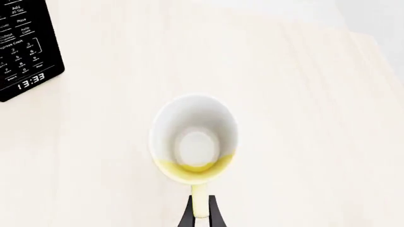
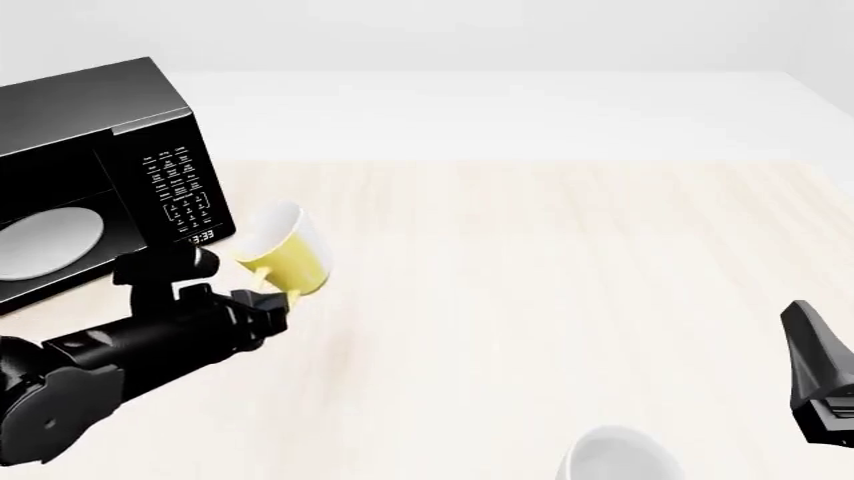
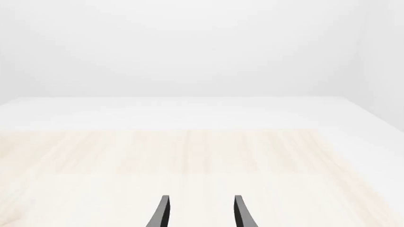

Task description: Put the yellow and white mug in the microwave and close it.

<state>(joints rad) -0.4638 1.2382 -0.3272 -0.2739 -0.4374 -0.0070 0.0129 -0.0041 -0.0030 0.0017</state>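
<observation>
Left arm (image 2: 134, 350) reaches forward, jaws gripping mug (image 2: 284, 250) handle; right jaws parted.

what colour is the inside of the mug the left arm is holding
White inside, with a yellow outside and handle. The mug shows its interior best in the left wrist view.

- The desk (image 2: 561, 300) has a pale wood top with faint lengthwise grain, lit evenly, with no hard shadows on it.
- Along the desk's far edge runs a plain white band (image 2: 534, 115), and a similar white strip borders its right side in the right wrist view.
- Beyond that band stands a bare light grey wall (image 3: 189, 47), flat and unmarked.
- A white cup (image 2: 621, 455) sits on the desk's near edge, partly cut off by the front view's lower border.
</observation>
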